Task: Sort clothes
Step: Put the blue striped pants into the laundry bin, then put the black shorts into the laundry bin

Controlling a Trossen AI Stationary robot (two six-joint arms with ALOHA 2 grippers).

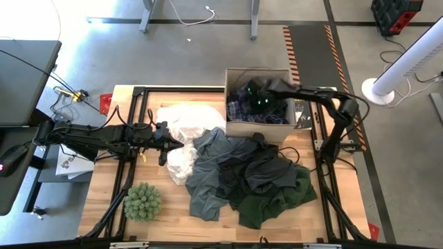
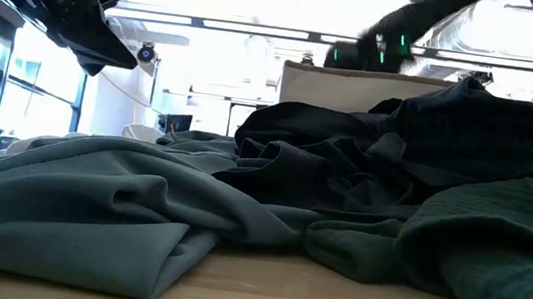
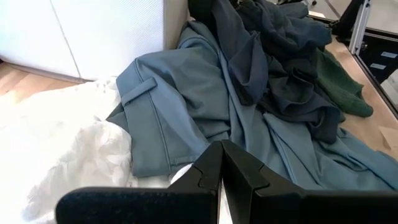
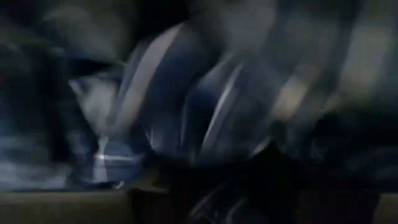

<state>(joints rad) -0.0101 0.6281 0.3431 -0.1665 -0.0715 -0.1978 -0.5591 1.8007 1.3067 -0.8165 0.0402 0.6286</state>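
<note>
A heap of clothes lies across the middle of the table: a white one (image 1: 185, 124) at the left, a grey-blue one (image 1: 208, 176), a black one (image 1: 261, 169) and a dark green one (image 1: 280, 200) at the near right. A blue-and-white plaid shirt (image 1: 239, 109) lies inside a cardboard box (image 1: 257, 127) at the far edge. My right gripper (image 1: 257, 95) hangs over the box, close above the plaid shirt (image 4: 161, 106). My left gripper (image 3: 221, 158) is shut and empty, held above the white garment's (image 3: 56, 143) near part, left of the heap.
A spiky green plant-like ball (image 1: 142, 200) sits on the table's near left corner. Black frame rails (image 1: 131, 124) run along the table's left and right sides. Bare wood shows along the near edge (image 1: 180, 225).
</note>
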